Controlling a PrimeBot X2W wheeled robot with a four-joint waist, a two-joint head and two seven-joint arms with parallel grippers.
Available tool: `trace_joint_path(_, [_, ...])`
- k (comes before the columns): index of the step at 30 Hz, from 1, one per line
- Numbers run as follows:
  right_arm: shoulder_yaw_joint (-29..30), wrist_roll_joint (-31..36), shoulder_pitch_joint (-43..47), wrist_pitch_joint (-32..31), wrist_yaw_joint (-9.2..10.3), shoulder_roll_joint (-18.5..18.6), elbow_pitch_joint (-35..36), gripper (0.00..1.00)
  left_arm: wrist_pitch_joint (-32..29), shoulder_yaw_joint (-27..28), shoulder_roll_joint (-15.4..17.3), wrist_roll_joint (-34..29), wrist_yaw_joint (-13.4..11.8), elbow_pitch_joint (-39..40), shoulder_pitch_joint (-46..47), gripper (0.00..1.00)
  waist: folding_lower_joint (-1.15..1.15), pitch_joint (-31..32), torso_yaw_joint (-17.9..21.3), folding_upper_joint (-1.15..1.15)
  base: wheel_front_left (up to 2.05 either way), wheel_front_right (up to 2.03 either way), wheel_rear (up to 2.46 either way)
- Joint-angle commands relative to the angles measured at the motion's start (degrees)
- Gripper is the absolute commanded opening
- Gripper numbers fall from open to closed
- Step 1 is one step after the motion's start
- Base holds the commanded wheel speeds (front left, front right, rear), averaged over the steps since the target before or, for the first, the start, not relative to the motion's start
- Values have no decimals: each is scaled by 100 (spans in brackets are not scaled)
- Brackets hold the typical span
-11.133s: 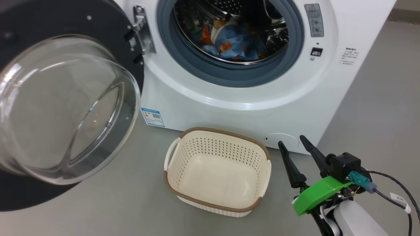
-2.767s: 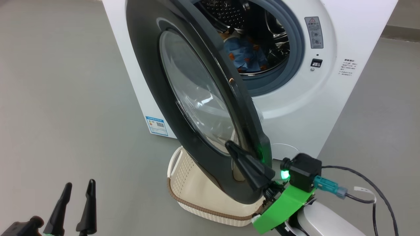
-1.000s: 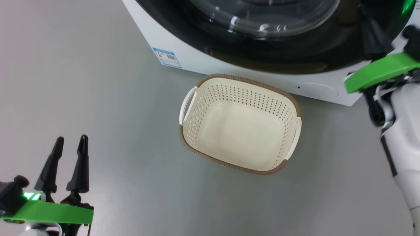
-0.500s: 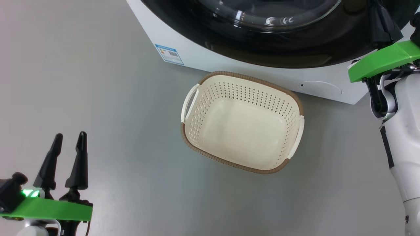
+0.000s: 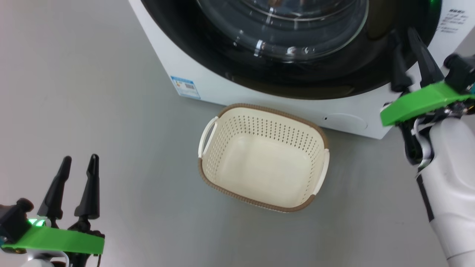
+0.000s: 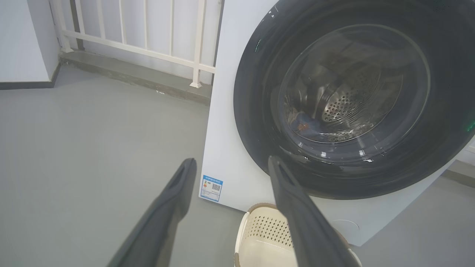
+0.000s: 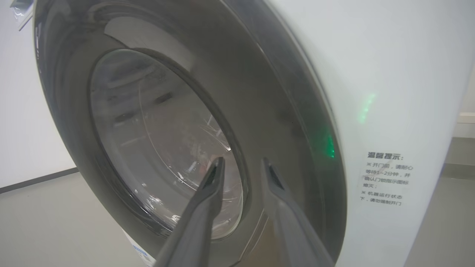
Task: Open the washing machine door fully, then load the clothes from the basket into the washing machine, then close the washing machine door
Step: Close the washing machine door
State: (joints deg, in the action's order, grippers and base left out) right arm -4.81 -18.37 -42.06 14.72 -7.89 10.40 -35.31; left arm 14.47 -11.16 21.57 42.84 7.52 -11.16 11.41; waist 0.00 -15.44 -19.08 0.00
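The washing machine door (image 5: pixel 297 84) lies shut flat against the white washing machine (image 5: pixel 167 55), its black rim and glass bowl facing me. Blue clothes (image 6: pixel 302 125) with orange print show through the glass inside the drum. The cream basket (image 5: pixel 259 108) stands on the floor just below the door, with nothing in it. My right gripper (image 5: pixel 402 33) is open at the door's right rim (image 7: pixel 289 122), fingers parted and holding nothing. My left gripper (image 5: pixel 80 157) hovers open low at the left, far from the door (image 6: pixel 259 111) and left of the basket (image 6: pixel 259 231).
Grey floor (image 5: pixel 92 92) spreads to the left of the machine. A white railing (image 6: pixel 148 33) on a low kerb runs behind it. A blue label sticker (image 5: pixel 184 87) and a round cover (image 5: pixel 343 122) sit low on the machine's front.
My right gripper's fingers have parted beside the door's right rim. The head camera has shifted a little. The left gripper has moved and the door has swung shut; the basket has stayed put.
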Motion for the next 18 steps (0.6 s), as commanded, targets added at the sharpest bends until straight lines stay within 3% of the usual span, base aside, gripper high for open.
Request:
trace_joint_path(1, [-137, -82, 113, 28, 41, -109, 219, 100, 52, 227, 211, -63, -3, 72, 15, 100, 0, 302, 197, 0, 0, 0, 0])
trace_joint_path(18, [-834, -936, 1393, 28, 41, -64, 1017, 100, 52, 480, 79, -369, -3, 176, -629, 100, 0, 1238, 1256, 0, 0, 0, 0])
